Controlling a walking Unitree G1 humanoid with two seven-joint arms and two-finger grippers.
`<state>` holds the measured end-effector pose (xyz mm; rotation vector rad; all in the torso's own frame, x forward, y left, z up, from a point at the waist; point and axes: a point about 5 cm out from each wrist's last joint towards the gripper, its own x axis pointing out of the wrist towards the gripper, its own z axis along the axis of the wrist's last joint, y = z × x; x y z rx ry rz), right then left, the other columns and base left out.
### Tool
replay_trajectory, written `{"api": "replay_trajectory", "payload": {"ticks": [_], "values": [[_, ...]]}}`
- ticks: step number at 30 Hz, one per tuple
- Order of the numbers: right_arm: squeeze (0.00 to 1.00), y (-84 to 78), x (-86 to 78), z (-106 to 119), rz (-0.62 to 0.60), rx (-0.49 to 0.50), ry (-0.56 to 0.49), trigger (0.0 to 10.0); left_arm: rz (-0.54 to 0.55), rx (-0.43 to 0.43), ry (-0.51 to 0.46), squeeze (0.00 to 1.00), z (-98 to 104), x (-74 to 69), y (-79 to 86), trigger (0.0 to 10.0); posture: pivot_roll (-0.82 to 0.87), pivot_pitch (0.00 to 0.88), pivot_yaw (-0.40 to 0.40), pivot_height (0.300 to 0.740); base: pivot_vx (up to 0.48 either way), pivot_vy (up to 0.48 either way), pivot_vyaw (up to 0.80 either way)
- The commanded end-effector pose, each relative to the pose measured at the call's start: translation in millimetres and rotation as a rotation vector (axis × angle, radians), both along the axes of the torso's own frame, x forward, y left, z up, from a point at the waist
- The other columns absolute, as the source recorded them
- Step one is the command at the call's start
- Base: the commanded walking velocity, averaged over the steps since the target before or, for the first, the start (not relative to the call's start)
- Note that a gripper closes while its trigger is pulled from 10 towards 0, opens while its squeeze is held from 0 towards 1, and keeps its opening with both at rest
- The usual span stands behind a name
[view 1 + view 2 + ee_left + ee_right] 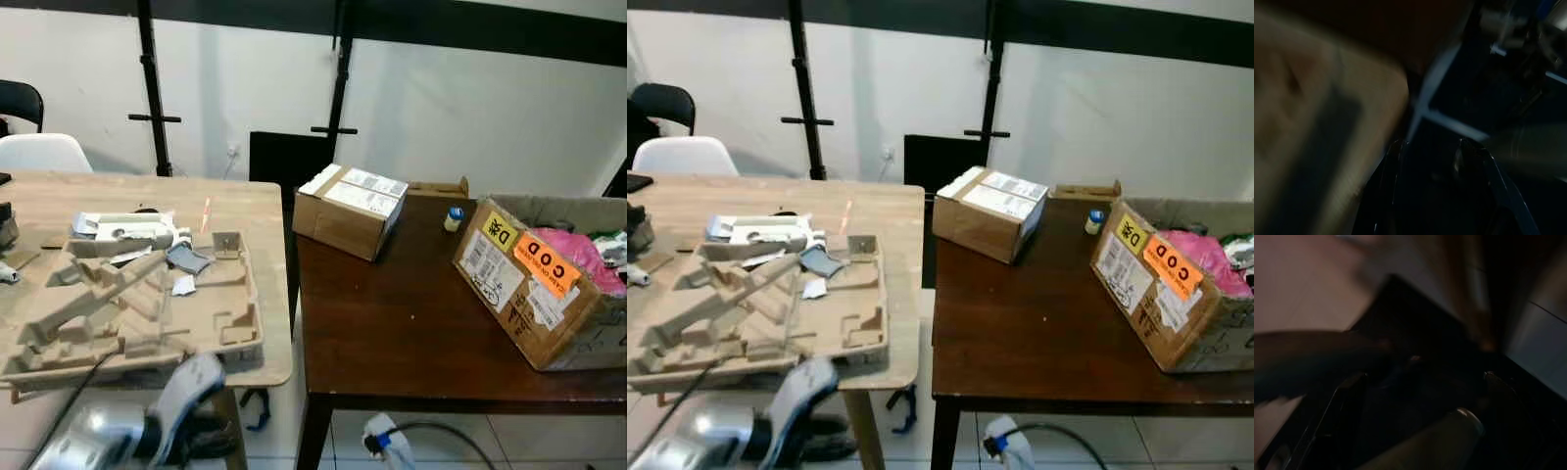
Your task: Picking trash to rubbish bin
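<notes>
— What's the room like?
— A white wall, with a light wooden table (245, 211) at left and a dark brown wooden table (411, 323) at right. A moulded beige pulp packing tray (147, 313) holding paper scraps sits at lower left.
— And the bin?
— An open cardboard box with an orange COD label (544, 284) stands at right.
— The pincers?
— The wrist views are dark and blurred; the left pincer (1432, 149) has its fingers apart and empty, while for the right pincer (1418, 377) I cannot tell.

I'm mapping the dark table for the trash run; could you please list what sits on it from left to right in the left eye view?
Closed cardboard box with white labels → small blue-capped bottle → open cardboard box with an orange COD sticker, pink material inside.
</notes>
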<state>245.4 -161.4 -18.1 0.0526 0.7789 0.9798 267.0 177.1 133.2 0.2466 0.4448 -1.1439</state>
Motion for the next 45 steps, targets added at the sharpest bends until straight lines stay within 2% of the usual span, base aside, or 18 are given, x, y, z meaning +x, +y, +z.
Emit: {"api": "replay_trajectory", "payload": {"ticks": [1,3,5,11,13,15,17,20,23,26,30,31,32,34,37,38,40,45], "values": [[0.0,2.1,8.5,22,0.12,0.1,-0.024,10.0,-0.032,-0.049,-0.028,0.0,19,0.6,-2.5,10.0,0.08,0.052,-0.082,0.74,0.0,0.0,0.0],[0.0,3.0,11.4,31,0.157,0.133,-0.039,10.0,-0.045,-0.073,-0.049,0.0,28,1.6,-5.1,10.0,0.08,0.052,-0.082,0.74,0.0,0.0,0.0],[0.0,9.1,27.7,70,0.199,0.274,-0.114,10.0,-0.059,-0.156,-0.121,0.0,58,5.6,-11.3,10.0,0.08,0.049,-0.078,0.74,0.0,0.0,0.0],[0.0,21.5,54.1,139,0.17,0.547,-0.275,10.0,-0.023,-0.233,-0.214,0.0,85,16.6,-10.8,10.0,0.09,0.046,-0.079,0.74,0.0,0.0,0.0],[0.0,24.3,67.5,173,0.14,0.68,-0.35,10.0,0.105,-0.282,-0.343,0.0,105,33.8,-6.2,10.0,0.09,0.045,-0.08,0.74,0.0,0.0,0.0],[0.0,24.8,74.4,189,0.122,0.731,-0.408,10.0,0.27,-0.313,-0.454,0.01,119,51.7,0.7,10.0,0.09,0.042,-0.082,0.74,0.0,0.0,0.0],[0.0,24.5,89.8,206,0.031,0.742,-0.516,10.0,0.511,-0.257,-0.563,0.02,129,77.0,17.8,10.0,0.09,0.043,-0.085,0.74,0.0,0.0,0.0],[0.0,23.8,96.5,214,-0.03,0.731,-0.556,10.0,0.574,-0.205,-0.594,0.0,129,84.7,23.1,10.0,0.1,0.041,-0.085,0.74,0.0,0.0,0.0],[0.0,22.5,119.1,220,-0.265,0.562,-0.624,10.0,0.66,0.023,-0.587,0.0,107,102.0,30.6,10.0,0.09,0.04,-0.082,0.74,0.0,0.0,0.0],[0.0,17.3,128.7,214,-0.392,0.479,-0.615,10.0,0.547,0.071,-0.558,0.0,94,98.5,20.6,10.0,0.08,0.04,-0.072,0.74,0.0,0.0,0.0],[0.0,10.7,126.5,208,-0.428,0.446,-0.61,10.0,0.451,0.063,-0.499,0.0,86,90.6,22.0,10.0,0.08,0.044,-0.068,0.74,0.0,0.0,0.0],[0.0,10.3,125.6,207,-0.422,0.445,-0.607,10.0,0.441,0.092,-0.488,0.0,83,89.9,26.4,10.0,0.08,0.045,-0.067,0.74,0.0,0.0,0.0],[0.0,9.4,124.0,205,-0.406,0.431,-0.608,10.0,0.397,0.176,-0.451,0.0,74,85.7,36.3,10.0,0.08,0.047,-0.067,0.74,0.0,0.0,0.0],[0.0,9.0,123.6,204,-0.401,0.423,-0.61,10.0,0.38,0.206,-0.433,0.0,71,83.7,39.7,10.0,0.08,0.047,-0.067,0.74,0.0,0.0,0.0],[0.0,8.6,122.8,202,-0.383,0.406,-0.617,10.0,0.32,0.316,-0.369,0.0,59,76.2,53.2,10.0,0.08,0.048,-0.069,0.74,0.0,0.0,0.0],[0.0,10.0,122.1,201,-0.364,0.392,-0.626,10.0,0.272,0.409,-0.298,0.0,51,68.8,62.5,10.0,0.09,0.048,-0.072,0.74,0.0,0.0,0.0],[0.0,11.5,121.9,199,-0.352,0.382,-0.631,10.0,0.238,0.473,-0.242,0.0,46,63.4,68.2,10.0,0.09,0.049,-0.074,0.74,0.0,0.0,0.0],[0.0,15.5,120.0,198,-0.322,0.385,-0.636,10.0,0.161,0.51,-0.156,0.0,49,49.5,65.2,10.0,0.09,0.049,-0.079,0.74,0.0,0.0,0.0]]}}
